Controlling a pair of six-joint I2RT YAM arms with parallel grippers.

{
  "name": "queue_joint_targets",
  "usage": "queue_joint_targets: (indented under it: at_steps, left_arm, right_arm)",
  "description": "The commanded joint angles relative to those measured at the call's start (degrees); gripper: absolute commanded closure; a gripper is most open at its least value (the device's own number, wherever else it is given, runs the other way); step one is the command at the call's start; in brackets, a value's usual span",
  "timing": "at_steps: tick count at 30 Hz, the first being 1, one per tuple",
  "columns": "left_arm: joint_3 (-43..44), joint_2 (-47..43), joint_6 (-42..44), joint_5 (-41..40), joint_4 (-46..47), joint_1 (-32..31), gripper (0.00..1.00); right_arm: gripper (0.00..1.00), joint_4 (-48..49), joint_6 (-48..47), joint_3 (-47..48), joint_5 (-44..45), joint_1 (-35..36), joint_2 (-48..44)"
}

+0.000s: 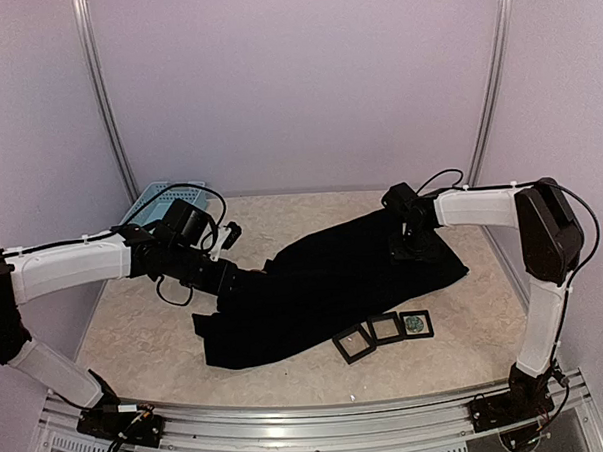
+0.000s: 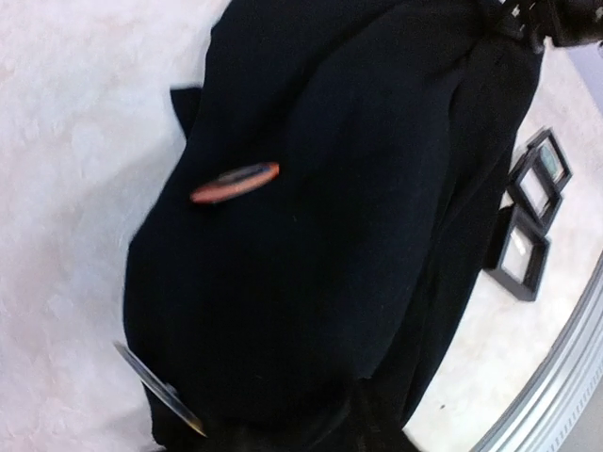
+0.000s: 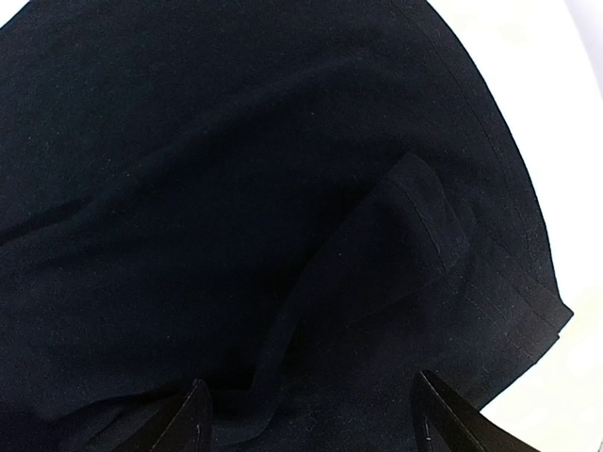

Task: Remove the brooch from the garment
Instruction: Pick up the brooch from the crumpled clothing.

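Note:
The garment (image 1: 324, 285) is a large floppy black cloth spread across the middle of the table. In the left wrist view the brooch (image 2: 236, 182), a flat oval with an orange-red rim, sits edge-on on the garment (image 2: 339, 188); I cannot find it in the top view. My left gripper (image 1: 226, 272) is raised over the garment's left end, and its fingers are lost against dark fabric. My right gripper (image 3: 306, 395) hovers close over the garment's right part (image 3: 236, 188), its black fingertips (image 3: 193, 414) wide apart and open, with only flat cloth between them.
Three small black square frames (image 1: 385, 329) lie in a row by the garment's near edge. A light-blue basket (image 1: 158, 202) stands at the back left behind the left arm. A thin silvery strip (image 2: 155, 386) crosses the lower left of the left wrist view.

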Motion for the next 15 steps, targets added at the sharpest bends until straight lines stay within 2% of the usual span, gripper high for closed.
queue_joint_targets:
  at_steps: [1,4,6,10,15]
  left_arm:
    - [-3.52,2.3,-3.27,-0.53,-4.73,0.39,0.48]
    - [-3.43,0.98,-6.48,2.21,-3.03,3.95,0.23]
    - [-3.89,0.21,-9.96,6.14,-1.15,8.17,0.13]
    - [-7.73,-3.39,-15.39,13.08,5.15,15.15,0.02]
    - [-11.28,-3.85,-20.9,23.01,10.32,21.31,0.01]
  right_arm:
    - [0.28,2.62,-2.08,0.75,-1.93,-0.28,-2.58]
    - [0.27,4.4,-4.03,0.05,-3.99,-0.15,-5.6]
    - [0.27,6.03,-6.1,-0.14,-6.81,0.18,-7.79]
    - [0.28,10.83,-12.0,-0.23,-12.39,3.89,-11.18]
    - [0.28,18.65,-18.69,0.77,-22.47,12.26,-10.79]
